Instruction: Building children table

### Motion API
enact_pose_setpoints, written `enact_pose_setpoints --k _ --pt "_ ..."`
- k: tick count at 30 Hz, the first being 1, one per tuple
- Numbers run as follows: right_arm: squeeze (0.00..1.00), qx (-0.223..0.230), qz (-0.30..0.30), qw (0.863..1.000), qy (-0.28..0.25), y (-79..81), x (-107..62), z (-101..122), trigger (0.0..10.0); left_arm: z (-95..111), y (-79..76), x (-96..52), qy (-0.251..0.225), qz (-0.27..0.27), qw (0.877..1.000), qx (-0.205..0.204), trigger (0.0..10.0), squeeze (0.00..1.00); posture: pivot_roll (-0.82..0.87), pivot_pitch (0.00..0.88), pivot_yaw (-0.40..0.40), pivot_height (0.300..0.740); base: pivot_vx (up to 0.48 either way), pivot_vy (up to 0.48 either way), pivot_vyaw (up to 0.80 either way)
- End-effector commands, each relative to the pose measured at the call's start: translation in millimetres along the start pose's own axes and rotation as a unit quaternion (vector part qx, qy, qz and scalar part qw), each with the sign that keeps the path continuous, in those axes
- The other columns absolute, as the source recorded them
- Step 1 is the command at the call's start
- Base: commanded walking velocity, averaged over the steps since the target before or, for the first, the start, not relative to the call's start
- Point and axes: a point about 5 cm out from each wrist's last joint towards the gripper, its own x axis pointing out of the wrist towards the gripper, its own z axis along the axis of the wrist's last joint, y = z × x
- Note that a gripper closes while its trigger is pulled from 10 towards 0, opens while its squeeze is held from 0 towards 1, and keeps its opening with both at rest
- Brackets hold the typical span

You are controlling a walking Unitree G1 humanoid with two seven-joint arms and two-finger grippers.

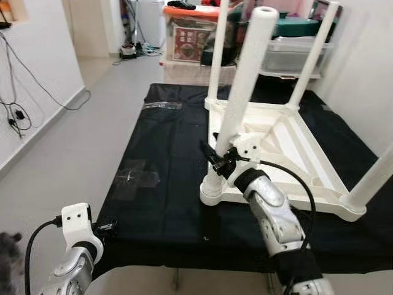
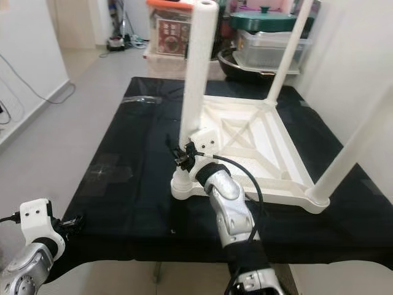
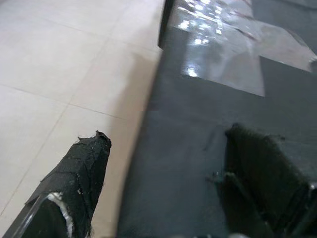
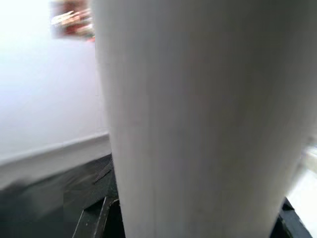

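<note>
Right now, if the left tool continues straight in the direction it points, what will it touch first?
Probably the black mat. The left tool, open, hovers at the mat's near left edge, one finger over the floor, pointing low along the mat. Nothing else lies ahead; depth is uncertain.

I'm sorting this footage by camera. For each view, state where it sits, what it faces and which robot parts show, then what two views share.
Left eye view: on the head, looking down at the upturned white table on the black mat; both arms show.
Right eye view: the same scene, with the right gripper at the near leg.
Left wrist view: along the left gripper, jaws apart, over the mat's edge and the floor.
Right wrist view: pressed up to that leg.
Both eye views share the table, the mat and the storage boxes.
</note>
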Motion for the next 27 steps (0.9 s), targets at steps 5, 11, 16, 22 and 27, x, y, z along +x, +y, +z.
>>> enact_pose_setpoints --k 5,11,16,22,27 --pt "0.0 0.019 0.159 0.981 0.107 7.6 3.1 -28.6 10.0 -2.6 1.4 -0.3 0.007 0.001 1.0 -0.004 10.0 0.0 0.04 0.0 -0.071 0.74 0.0 0.0 0.0" --pt "0.0 0.009 0.194 0.976 0.095 6.9 16.3 -15.4 10.0 -3.8 -0.6 -0.8 0.006 0.0 1.0 -0.007 10.0 0.0 0.04 0.0 -0.077 0.74 0.0 0.0 0.0" --pt "0.0 0.014 0.254 0.963 0.091 14.2 21.6 -11.5 10.0 -5.2 -1.7 -1.5 0.008 -0.001 1.0 -0.009 10.0 0.0 0.05 0.0 -0.08 0.74 0.0 0.0 0.0" --pt "0.0 0.023 0.286 0.954 0.085 17.2 22.0 -11.0 10.0 -5.9 -1.1 -1.3 0.009 -0.002 1.0 -0.011 10.0 0.0 0.05 0.0 -0.082 0.74 0.0 0.0 0.0" --pt "0.01 0.046 0.262 0.96 0.083 18.9 26.5 -15.7 10.0 -7.6 -2.3 -1.1 0.011 -0.002 1.0 -0.014 10.0 0.0 0.05 0.0 -0.086 0.74 0.0 0.0 0.0"
